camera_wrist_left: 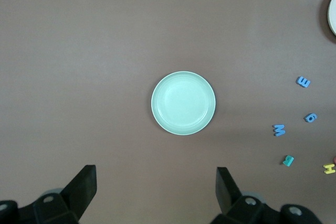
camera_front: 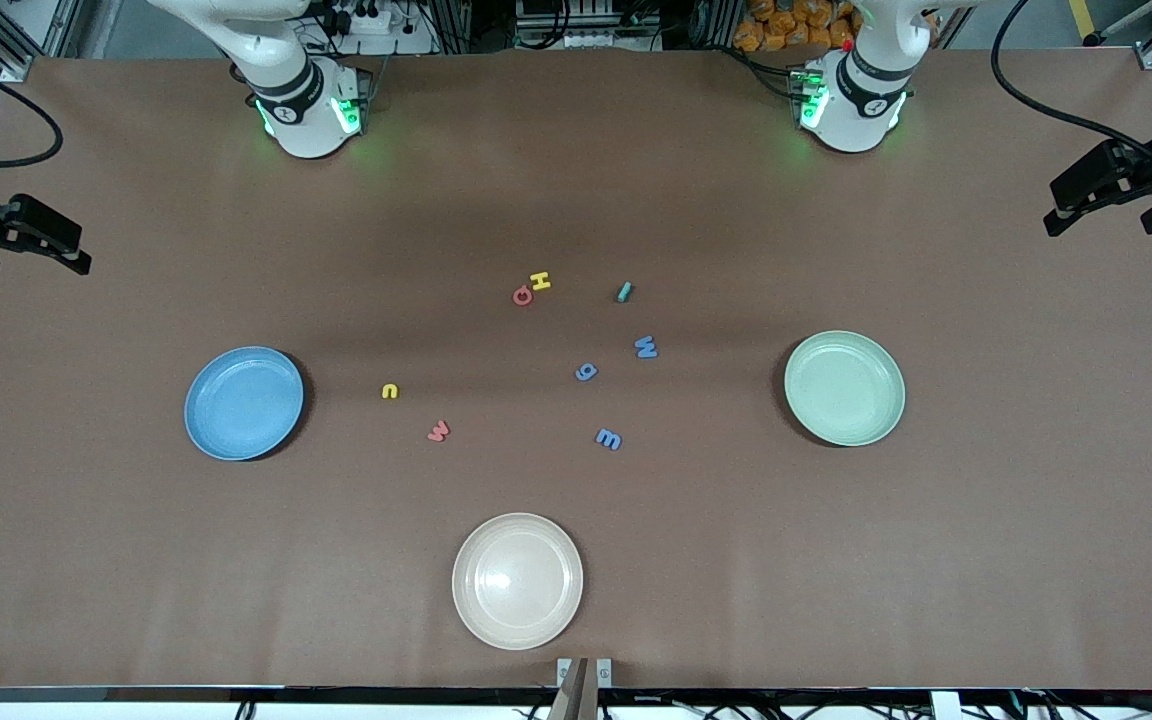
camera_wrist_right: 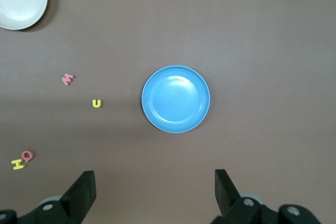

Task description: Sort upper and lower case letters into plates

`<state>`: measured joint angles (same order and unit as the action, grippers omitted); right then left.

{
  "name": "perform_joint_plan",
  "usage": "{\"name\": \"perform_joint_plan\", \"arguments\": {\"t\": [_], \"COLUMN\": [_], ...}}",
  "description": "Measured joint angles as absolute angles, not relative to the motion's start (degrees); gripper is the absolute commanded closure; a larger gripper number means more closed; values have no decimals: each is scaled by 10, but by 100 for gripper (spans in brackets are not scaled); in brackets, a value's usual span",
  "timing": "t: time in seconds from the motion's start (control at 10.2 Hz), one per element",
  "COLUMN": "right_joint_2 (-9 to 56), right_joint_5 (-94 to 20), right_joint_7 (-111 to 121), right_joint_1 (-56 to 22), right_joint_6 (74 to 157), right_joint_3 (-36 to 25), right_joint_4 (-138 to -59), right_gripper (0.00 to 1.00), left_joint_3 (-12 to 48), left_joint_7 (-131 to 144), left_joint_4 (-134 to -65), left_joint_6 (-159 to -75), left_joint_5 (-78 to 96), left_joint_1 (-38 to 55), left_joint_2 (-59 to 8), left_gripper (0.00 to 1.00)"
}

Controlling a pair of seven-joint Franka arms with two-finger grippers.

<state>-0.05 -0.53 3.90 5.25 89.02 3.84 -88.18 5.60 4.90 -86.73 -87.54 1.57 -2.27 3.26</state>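
Teal letter point(camera_front: 623, 292): shape unreadable

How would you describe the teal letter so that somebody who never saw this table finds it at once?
Start from the pale green plate toward the left arm's end of the table, then look at the loose letters between it and the light blue plate. The teal letter lies beside the yellow H. It is the only teal piece among them.

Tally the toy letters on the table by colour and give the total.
Yellow letters: 2
Red letters: 2
Blue letters: 3
Teal letters: 1
Total: 8
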Motion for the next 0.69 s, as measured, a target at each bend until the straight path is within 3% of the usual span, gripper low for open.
{"name": "perform_joint_plan", "arguments": {"t": [0.49,0.69], "right_joint_2": [-1,0], "right_joint_5": [-5,-5], "right_joint_7": [39,39], "right_joint_1": [53,53], "right_joint_6": [890,890], "right_joint_3": [38,38], "right_joint_4": [-882,-895], "right_gripper": [0,0], "left_joint_3": [63,106], "left_joint_7": [46,55], "left_joint_4": [-871,-877], "left_joint_6": [-874,-874], "left_joint_5": [21,26], "left_joint_1": [-20,-7], "left_joint_2": [29,4], "left_gripper": [0,0]}}
